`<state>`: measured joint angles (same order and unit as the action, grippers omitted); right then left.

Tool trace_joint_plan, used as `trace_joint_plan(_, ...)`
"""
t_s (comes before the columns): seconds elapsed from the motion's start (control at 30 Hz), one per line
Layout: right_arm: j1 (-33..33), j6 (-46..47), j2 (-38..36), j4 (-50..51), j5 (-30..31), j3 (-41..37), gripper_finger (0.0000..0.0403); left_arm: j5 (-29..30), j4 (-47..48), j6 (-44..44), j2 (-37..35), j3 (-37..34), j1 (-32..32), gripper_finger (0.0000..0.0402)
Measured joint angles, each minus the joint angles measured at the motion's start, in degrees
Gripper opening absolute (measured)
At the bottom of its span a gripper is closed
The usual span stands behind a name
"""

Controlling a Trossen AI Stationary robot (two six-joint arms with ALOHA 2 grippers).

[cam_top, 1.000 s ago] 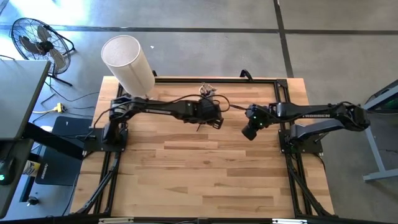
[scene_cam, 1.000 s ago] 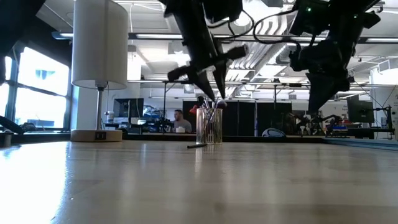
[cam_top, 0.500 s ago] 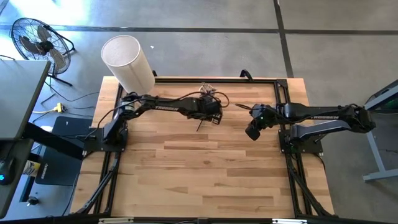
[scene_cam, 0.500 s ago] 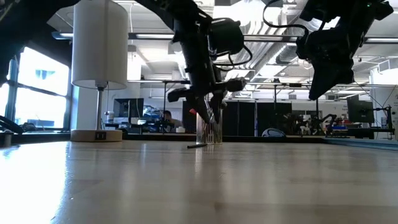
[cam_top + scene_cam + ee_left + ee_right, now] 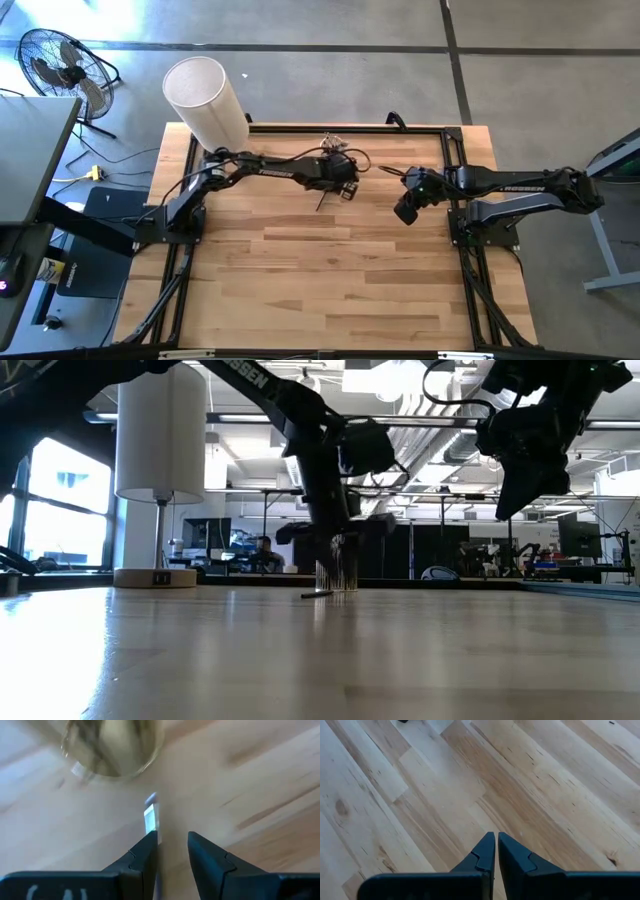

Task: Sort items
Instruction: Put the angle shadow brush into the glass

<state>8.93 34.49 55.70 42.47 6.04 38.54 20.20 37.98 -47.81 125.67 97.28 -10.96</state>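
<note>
The right gripper hangs above bare wood toward three o'clock on the table, its two fingers pressed together with nothing between them. In the overhead picture that gripper sits well apart from the left one. The left gripper is low over the boards near twelve o'clock, fingers a little apart, and one brush lies flat on the wood beside the inner face of one finger. Just beyond it stands the clear glass cup, holding more brushes. From table height a single brush lies at the cup's foot. Farther off, at eleven o'clock, stands the white cylinder.
</note>
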Motion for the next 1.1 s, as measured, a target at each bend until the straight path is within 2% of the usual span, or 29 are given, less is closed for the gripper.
trace_joint_plan(0.17,0.0,0.01,0.02,-0.05,-0.02,0.0,0.0016,0.42,-0.86,0.02,0.7,0.26,0.06,0.0106)
trace_joint_plan(0.43,0.0,0.06,0.02,-0.23,-0.02,0.0,0.0016,6.0,-1.38,1.95,0.61,0.28,-0.33,0.0106)
trace_joint_plan(0.97,0.0,0.67,0.02,-0.27,-0.01,0.0,0.0016,5.23,-2.71,2.58,0.61,0.28,-1.45,0.0106)
trace_joint_plan(1.1,0.0,0.67,0.02,-0.29,0.0,0.0,0.0016,4.44,-4.13,2.58,2.69,0.32,-1.5,0.0106)
